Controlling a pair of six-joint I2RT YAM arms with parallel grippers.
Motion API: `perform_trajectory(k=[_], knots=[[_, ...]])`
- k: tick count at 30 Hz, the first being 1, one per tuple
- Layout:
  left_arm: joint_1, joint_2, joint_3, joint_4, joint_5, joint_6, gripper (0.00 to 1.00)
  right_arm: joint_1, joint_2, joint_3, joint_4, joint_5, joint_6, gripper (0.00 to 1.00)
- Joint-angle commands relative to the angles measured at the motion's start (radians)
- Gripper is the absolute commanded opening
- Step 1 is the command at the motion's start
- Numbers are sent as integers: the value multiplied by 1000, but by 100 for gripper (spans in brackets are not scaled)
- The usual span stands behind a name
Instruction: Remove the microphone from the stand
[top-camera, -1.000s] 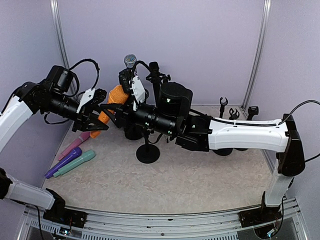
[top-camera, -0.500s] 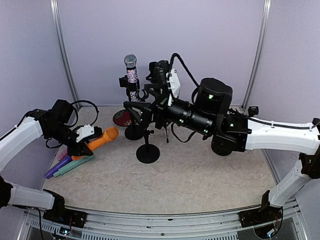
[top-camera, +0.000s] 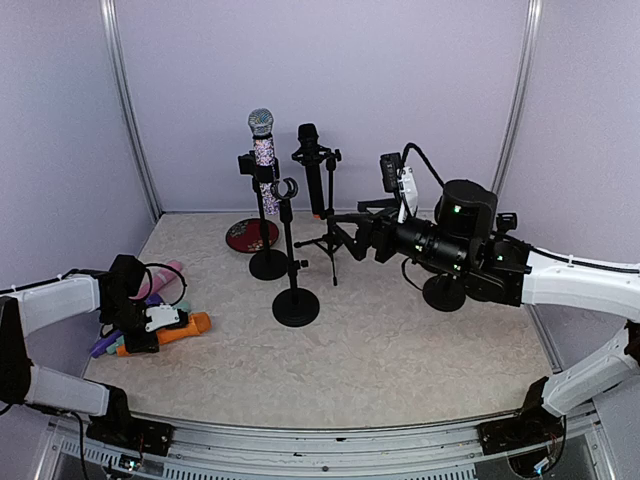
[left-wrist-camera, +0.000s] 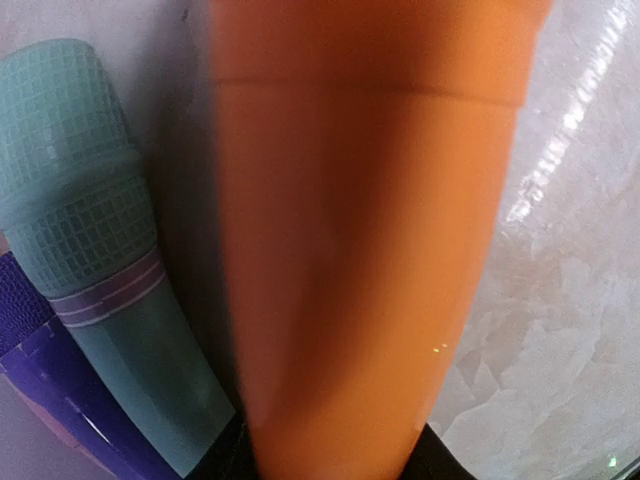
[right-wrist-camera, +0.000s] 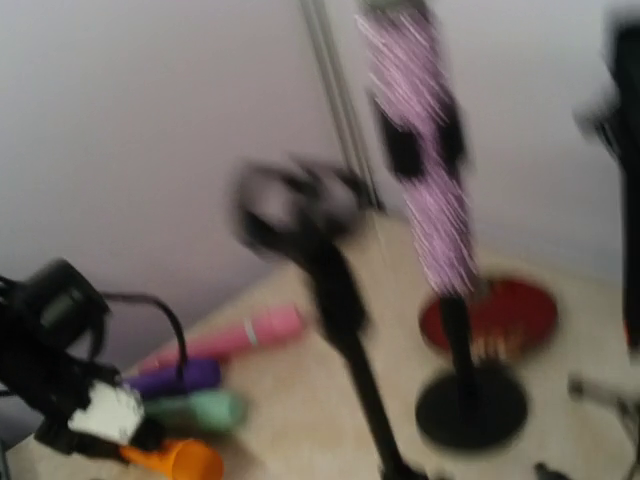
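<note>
The orange microphone (top-camera: 187, 327) lies low at the table's left, beside a pile of other microphones, and fills the left wrist view (left-wrist-camera: 360, 250). My left gripper (top-camera: 163, 330) is opening around its handle, with black fingers flanking it at the bottom edge (left-wrist-camera: 335, 465). The stand (top-camera: 287, 190) it sat in stands upright mid-table with an empty clip, and is blurred in the right wrist view (right-wrist-camera: 330, 290). My right gripper (top-camera: 345, 228) hovers open and holding nothing just right of that stand, next to the tripod. Its fingers do not show in its own view.
A sparkly pink microphone (top-camera: 262, 145) sits in a stand at the back, near a red disc (top-camera: 250, 236). A black microphone (top-camera: 310, 160) is on a tripod. Teal (left-wrist-camera: 90, 250), purple (left-wrist-camera: 40, 380) and pink (top-camera: 165, 272) microphones lie at the left. More stand bases (top-camera: 445, 292) are under the right arm.
My left arm carried the orange microphone down to the table by the pile. My right arm let go of the orange microphone and pulled back to the right.
</note>
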Motion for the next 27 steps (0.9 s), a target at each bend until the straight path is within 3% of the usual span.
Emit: perform_trajectory(k=[1, 6, 13, 21, 27], knots=[[7, 15, -3, 86, -41, -33, 44, -106, 32, -63, -23, -168, 202, 87], [6, 8, 47, 41, 4, -82, 54, -192, 152, -70, 43, -340, 320, 82], [1, -50, 177, -89, 141, -126, 63, -260, 396, 74, 48, -548, 432, 71], [-61, -60, 468, -251, 437, -235, 76, -278, 629, 254, 106, -658, 600, 63], [-85, -45, 538, -269, 489, -245, 76, -279, 743, 334, 129, -707, 688, 58]])
